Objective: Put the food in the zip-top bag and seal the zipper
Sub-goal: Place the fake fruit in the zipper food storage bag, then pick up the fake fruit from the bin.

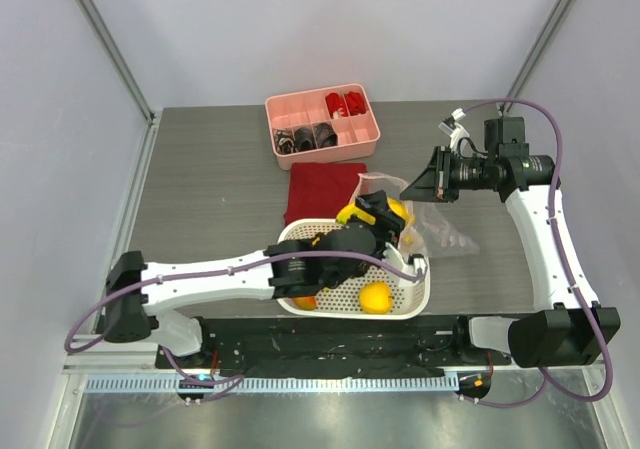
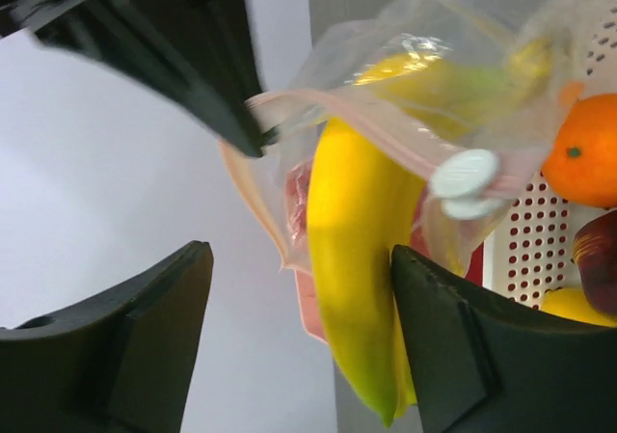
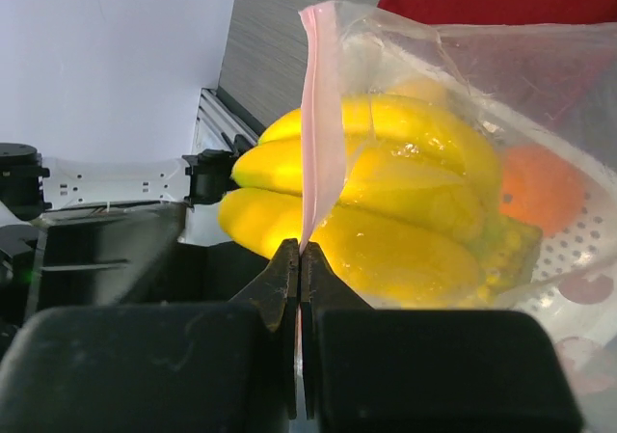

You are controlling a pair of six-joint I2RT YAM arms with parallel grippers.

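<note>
Here you were mid-loading: your left claw stood wide, the banana between its fingers and close against one of them, its far end already inside the zip-top bag. Your right claw pinched the pink zipper, with the bag just ahead of its tips. Next, I judge, you needed to back the left claw away without dragging the banana out, then seal the zipper.

One banana bunch, one bag, one basket, one tray.
</note>
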